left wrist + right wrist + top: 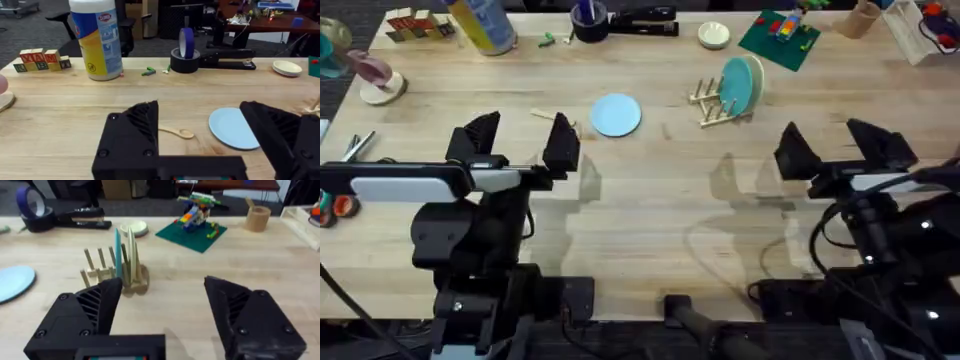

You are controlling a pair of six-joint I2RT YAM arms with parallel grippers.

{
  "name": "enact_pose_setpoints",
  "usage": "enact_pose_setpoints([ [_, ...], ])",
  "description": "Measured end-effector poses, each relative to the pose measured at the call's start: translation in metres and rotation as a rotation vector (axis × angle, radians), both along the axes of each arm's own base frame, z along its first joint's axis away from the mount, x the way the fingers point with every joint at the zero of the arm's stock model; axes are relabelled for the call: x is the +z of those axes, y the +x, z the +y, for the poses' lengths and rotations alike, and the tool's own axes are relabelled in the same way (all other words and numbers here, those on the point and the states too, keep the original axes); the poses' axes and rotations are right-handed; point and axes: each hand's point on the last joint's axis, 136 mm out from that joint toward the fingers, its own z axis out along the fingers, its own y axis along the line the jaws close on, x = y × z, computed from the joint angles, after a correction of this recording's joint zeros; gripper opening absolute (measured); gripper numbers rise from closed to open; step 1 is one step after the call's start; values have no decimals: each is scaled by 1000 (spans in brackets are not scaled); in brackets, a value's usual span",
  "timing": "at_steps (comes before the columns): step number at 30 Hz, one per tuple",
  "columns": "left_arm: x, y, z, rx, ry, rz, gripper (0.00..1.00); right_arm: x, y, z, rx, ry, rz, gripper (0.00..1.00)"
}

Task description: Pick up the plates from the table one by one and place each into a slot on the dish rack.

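Your left gripper hangs spread, the light blue plate flat just beyond its fingers; your right gripper (also spread) faces the dish rack.

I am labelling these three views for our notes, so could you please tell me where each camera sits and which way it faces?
Overhead: above the arm bases, looking down and forward over the table; left gripper and right gripper both open.
Left wrist: on the left arm, facing the light blue plate between its own black fingers.
Right wrist: on the right arm, facing the dish rack holding two plates.
Shared: both wrist views show the light blue plate.
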Motion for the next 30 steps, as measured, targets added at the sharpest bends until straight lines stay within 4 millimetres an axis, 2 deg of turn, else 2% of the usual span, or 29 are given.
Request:
enact_pose_setpoints([
  [5, -1, 0, 0, 1, -4, 34, 993, -14, -15, 0, -1, 10, 185, 992],
  [7, 2, 1, 0, 1, -7, 60, 993, -10, -17, 0, -2, 11, 229, 992],
  [13, 32, 14, 0, 1, -14, 122, 993, 42, -4, 0, -1, 11, 268, 992],
  [20, 78, 51, -11, -65, -24, 222, 993, 76, 23, 6, 29, 22, 483, 992],
  [30, 97, 82, -24, -133, -59, 520, 992, 113, 50, 9, 41, 32, 697, 991],
])
